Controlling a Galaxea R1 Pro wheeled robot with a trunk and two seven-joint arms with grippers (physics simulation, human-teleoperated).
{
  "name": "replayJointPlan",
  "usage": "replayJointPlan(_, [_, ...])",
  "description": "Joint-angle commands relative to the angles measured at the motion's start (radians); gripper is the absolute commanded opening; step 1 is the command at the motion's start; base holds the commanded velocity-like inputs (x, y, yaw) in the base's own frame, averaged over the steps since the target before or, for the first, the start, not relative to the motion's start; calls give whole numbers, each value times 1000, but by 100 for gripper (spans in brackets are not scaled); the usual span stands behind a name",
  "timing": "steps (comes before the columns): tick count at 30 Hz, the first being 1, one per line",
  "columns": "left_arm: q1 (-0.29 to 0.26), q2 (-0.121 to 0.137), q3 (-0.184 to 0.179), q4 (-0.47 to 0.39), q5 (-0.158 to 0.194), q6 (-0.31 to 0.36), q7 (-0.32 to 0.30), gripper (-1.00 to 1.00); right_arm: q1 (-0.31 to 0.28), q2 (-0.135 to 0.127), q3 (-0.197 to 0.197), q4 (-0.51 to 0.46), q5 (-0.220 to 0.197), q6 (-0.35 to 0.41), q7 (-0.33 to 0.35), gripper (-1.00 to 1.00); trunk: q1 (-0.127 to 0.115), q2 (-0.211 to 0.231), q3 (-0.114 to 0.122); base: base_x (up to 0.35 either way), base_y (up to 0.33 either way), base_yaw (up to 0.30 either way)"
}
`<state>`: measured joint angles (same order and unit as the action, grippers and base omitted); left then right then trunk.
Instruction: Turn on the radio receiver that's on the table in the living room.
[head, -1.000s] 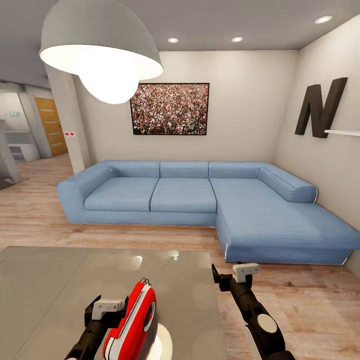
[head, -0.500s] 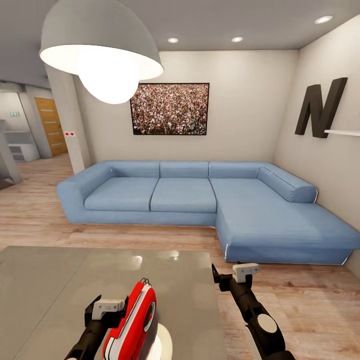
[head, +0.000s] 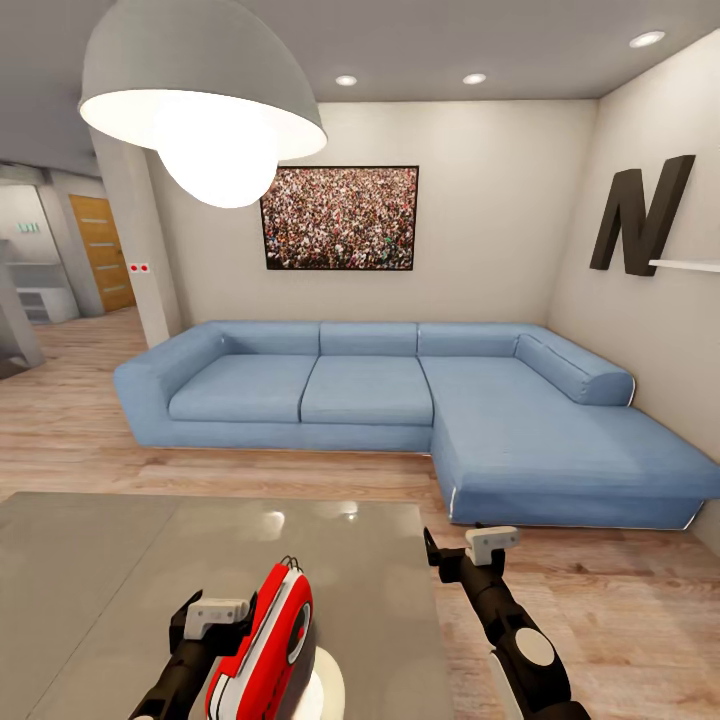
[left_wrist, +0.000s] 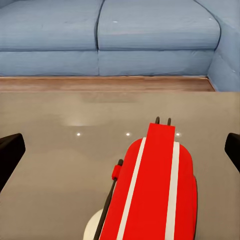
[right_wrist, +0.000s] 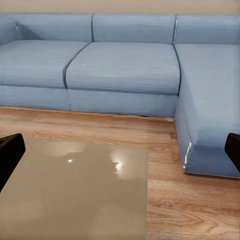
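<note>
The radio receiver (head: 272, 635) stands on its edge at the near side of the glossy grey table (head: 110, 570), its red front with white stripes turned up and right and its thin wire handle at the top. My left gripper (head: 213, 618) sits right beside it on the left. In the left wrist view the radio receiver (left_wrist: 155, 190) lies between the two dark fingertips (left_wrist: 10, 152), which stand far apart, so the gripper is open. My right gripper (head: 468, 548) hovers open over the table's right edge, holding nothing.
A blue L-shaped sofa (head: 400, 390) runs along the far wall and down the right side. Wood floor (head: 600, 590) lies between it and the table. A pendant lamp (head: 200, 100) hangs at upper left. A crowd picture (head: 340, 218) and a dark letter N (head: 640, 215) hang on the walls.
</note>
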<state>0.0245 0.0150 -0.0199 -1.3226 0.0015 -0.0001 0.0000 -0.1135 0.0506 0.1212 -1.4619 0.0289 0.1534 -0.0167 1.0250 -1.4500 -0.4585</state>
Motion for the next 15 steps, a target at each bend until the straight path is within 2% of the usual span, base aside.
replayJointPlan(1, [0,0,0,0,0,0,0,100,0,0,0,0,0,0,0,100,0,0,0,0,0,0])
replayJointPlan(15, [0,0,1,-3,0,0,1,100,0,0,0,0,-1,0,1,100,0,0,0,0,0,0])
